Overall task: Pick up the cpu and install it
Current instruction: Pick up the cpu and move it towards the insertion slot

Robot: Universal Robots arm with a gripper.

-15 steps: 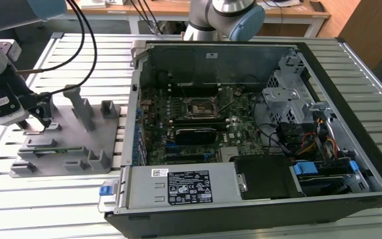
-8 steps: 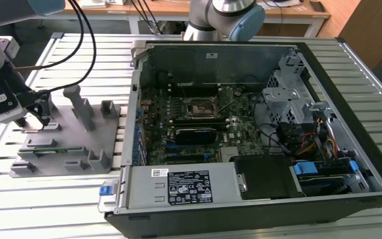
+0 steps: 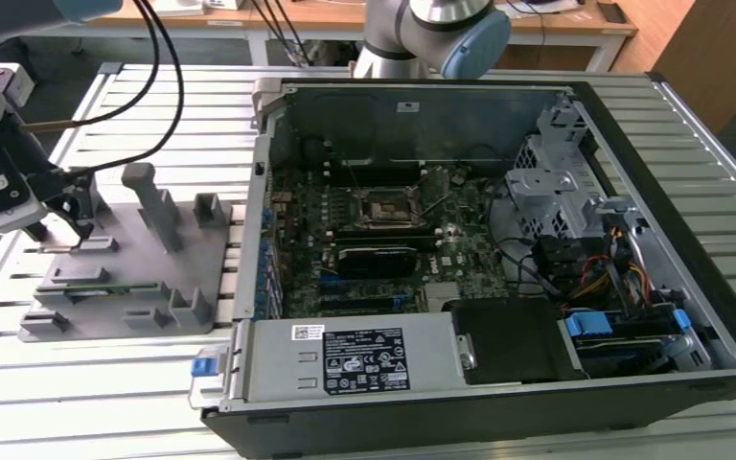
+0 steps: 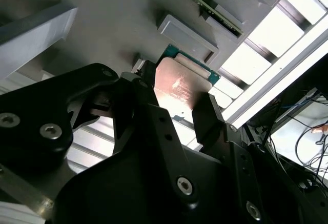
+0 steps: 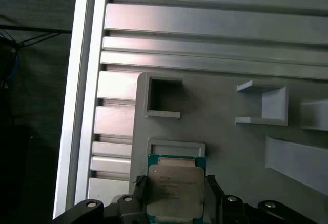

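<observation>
cpu (image 5: 176,188) is between the fingers (image 5: 212,190) of the gripper (image 5: 175,181) in both wrist views. One finger is against each opposite edge with no gap I can see, so I read the gripper as clamped on it. I can't tell if the chip is lifted or resting on its seat. Its silver lid faces the camera, with a green rim showing around it. Touching its far edge is a shallow rectangular pocket (image 5: 176,147) in the grey fixture plate (image 5: 230,152). In the exterior view the gripper is down at the plate's corner on the exterior view's left, and a green memory stick (image 3: 93,286) lies in a slot on the same plate. The plate sits on a slatted aluminium table (image 3: 87,402). The open pc case (image 3: 675,192) is just beside the plate on the exterior view's right. Its socket (image 3: 387,206) is well apart from the cpu. Wooden desks (image 3: 342,21) and cables (image 3: 150,57) are behind.
</observation>
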